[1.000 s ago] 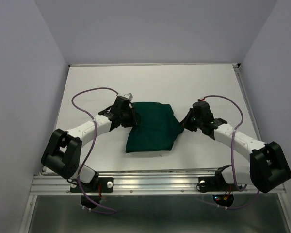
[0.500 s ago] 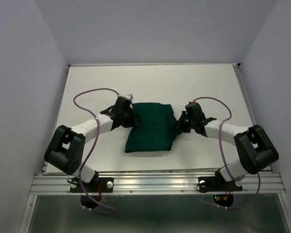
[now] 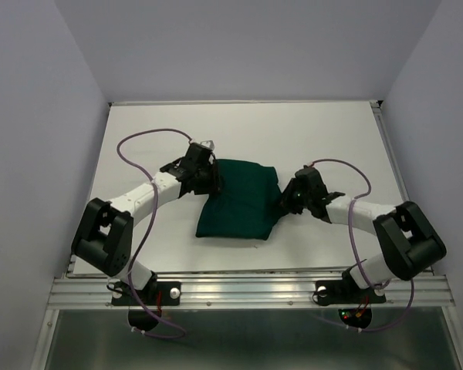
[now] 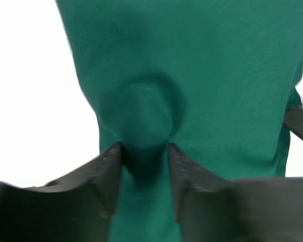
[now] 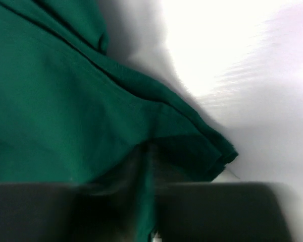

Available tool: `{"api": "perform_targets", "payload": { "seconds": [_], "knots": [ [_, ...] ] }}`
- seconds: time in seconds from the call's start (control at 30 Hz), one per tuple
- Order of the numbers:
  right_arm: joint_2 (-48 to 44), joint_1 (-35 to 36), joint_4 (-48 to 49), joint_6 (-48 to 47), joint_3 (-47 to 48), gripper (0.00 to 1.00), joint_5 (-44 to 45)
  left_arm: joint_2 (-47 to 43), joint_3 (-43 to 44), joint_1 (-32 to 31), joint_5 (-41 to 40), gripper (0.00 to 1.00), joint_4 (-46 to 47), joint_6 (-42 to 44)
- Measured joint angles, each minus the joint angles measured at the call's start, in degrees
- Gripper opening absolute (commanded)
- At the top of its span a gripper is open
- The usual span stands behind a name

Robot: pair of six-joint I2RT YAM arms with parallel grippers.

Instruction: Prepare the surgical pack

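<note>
Top external: drape [image 3: 239, 204] folded near middle of bench [image 3: 139, 139], wrapping likely nearly done; left jaws pinch fold; right jaws: cannot tell.

A robotics lab test cell: a white table [image 3: 239, 127] boxed by plain pale walls [image 3: 31, 154], fronted by an aluminium mounting rail [image 3: 247, 290].

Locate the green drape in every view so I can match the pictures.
Top external: green drape near the centre of the frame.
Left wrist: fills the upper middle and right, pinched between the fingers.
Right wrist: fills the left half, blurred.
Shared landmark: the white table beside it.
</note>
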Motion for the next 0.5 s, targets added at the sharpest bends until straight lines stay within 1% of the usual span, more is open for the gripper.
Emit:
{"api": "perform_targets", "payload": {
  "seconds": [0.03,0.07,0.13,0.17,0.27,0.37,0.43,0.5],
  "knots": [
    [-2.0,0.0,-1.5,0.1,-0.2,0.52,1.7,-0.2,0.9,0.0,-0.4,0.59,-0.5,0.0],
    [-4.5,0.0,-3.0,0.1,-0.3,0.72,3.3,-0.5,1.7,0.0,-0.8,0.60,-1.0,0.2],
    [-9.7,0.1,-5.5,0.3,-0.7,0.84,6.5,-1.3,2.9,0.0,-1.1,0.61,-1.5,0.4],
    [-12.0,0.2,-6.4,0.7,-0.9,0.91,7.9,-2.2,3.5,0.1,-1.4,0.64,-1.8,0.5],
    [-19.0,0.1,-8.5,1.9,-2.6,0.95,10.6,-4.5,4.4,0.1,-2.0,0.65,-2.5,0.7],
    [-23.1,-0.1,-8.9,4.0,-5.8,0.95,10.8,-6.1,4.8,0.0,-2.5,0.65,-3.3,1.0],
    [-23.9,-0.2,-9.2,5.8,-7.9,0.95,9.8,-6.5,4.9,0.0,-2.7,0.65,-3.7,1.1],
    [-24.3,-0.2,-5.7,9.2,-12.7,0.95,6.6,-6.8,4.9,0.0,-2.6,0.65,-4.1,1.1]
  ]
}}
